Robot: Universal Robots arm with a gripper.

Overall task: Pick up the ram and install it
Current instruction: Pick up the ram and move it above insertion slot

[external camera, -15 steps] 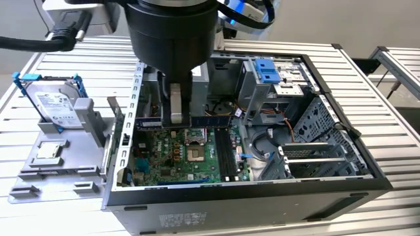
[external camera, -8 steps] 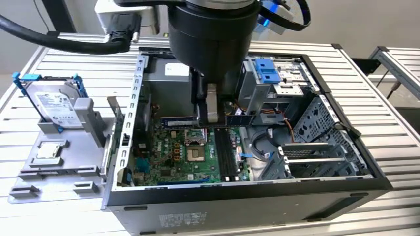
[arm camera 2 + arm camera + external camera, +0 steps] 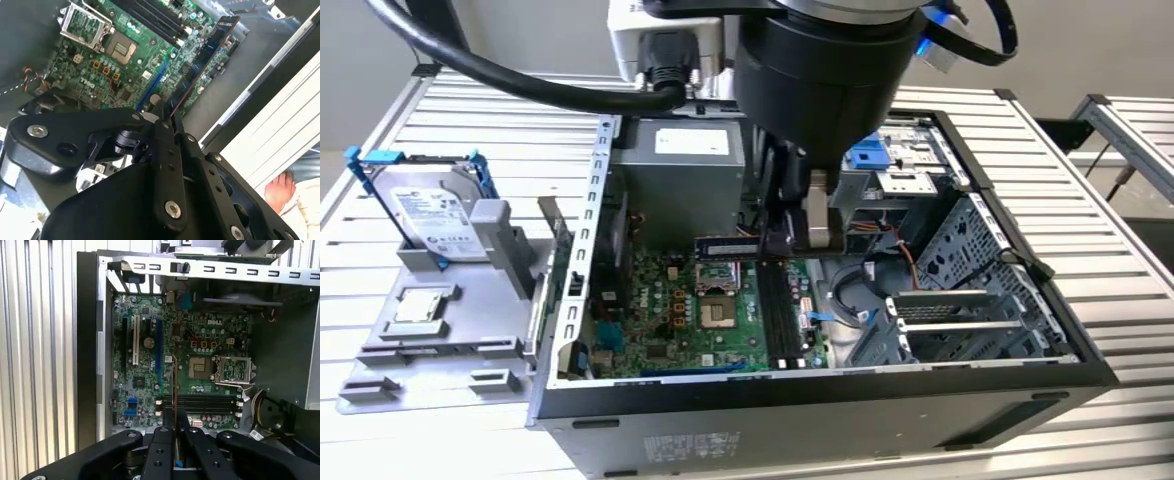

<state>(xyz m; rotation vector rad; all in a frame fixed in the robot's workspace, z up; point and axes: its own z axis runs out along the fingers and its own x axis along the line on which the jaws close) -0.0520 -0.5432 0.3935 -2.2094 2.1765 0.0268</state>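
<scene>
Clamping one end of the single ram [image 3: 727,247], the gripper [image 3: 783,243] has its fingers closed on it and holds it in the air above the one motherboard [image 3: 667,320] inside the open case [image 3: 854,400]. Its long axis lies level, free end toward the exterior view's left, crosswise to the memory slots [image 3: 781,310]. One hard drive [image 3: 434,205] stands outside the case. The second wrist view shows the ram's broad face; the first wrist view shows a thin edge.

ram [image 3: 727,246] above motherboard [image 3: 700,335] inside case [image 3: 787,420], hard drive [image 3: 434,210] seemingly on stand [image 3: 440,345] beside it
</scene>
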